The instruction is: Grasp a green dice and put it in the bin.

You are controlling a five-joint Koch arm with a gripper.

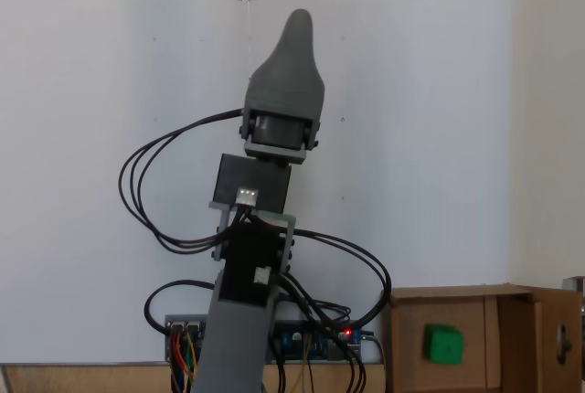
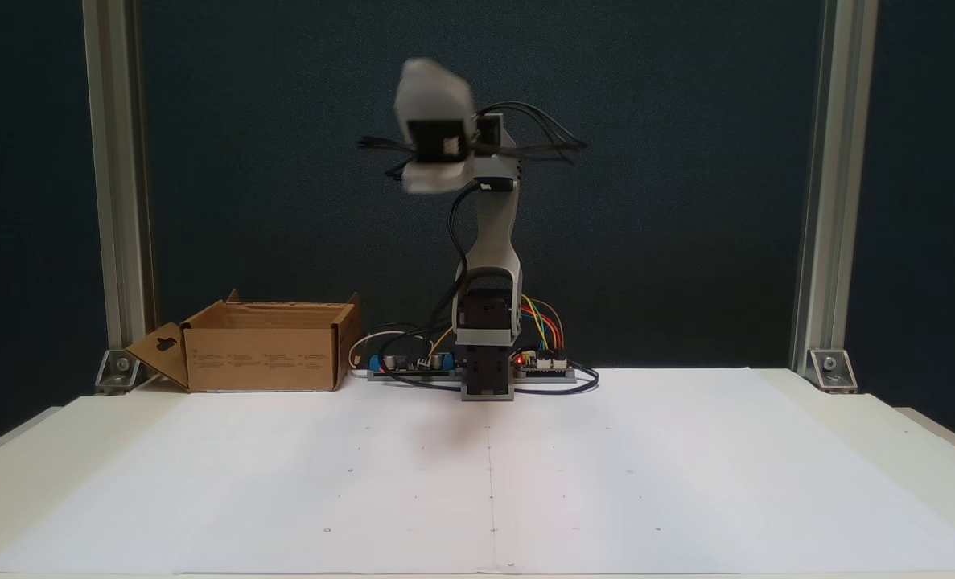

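Dice binned — arm raised
The dice [image 1: 443,344] lies inside the bin [image 1: 475,300]; gripper [image 1: 297,23] aloft, jaw state unclear — only parking remains.

The arm [image 2: 489,241] stands raised — jaws overlapping, their gap hidden — gripper [image 1: 297,23] high.

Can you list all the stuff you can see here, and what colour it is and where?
dice: one, green, inside the box
box: one, brown cardboard, on the table beside the arm's base
paper sheet: one, white, spread over the table in front of the arm
table: one, cream, under everything
circuit boards: blue, with coloured wires, at the arm's base
posts: two, silver metal, at the table's back corners
arm: one, grey, raised above its base
pincer: one, grey, held high, blurred
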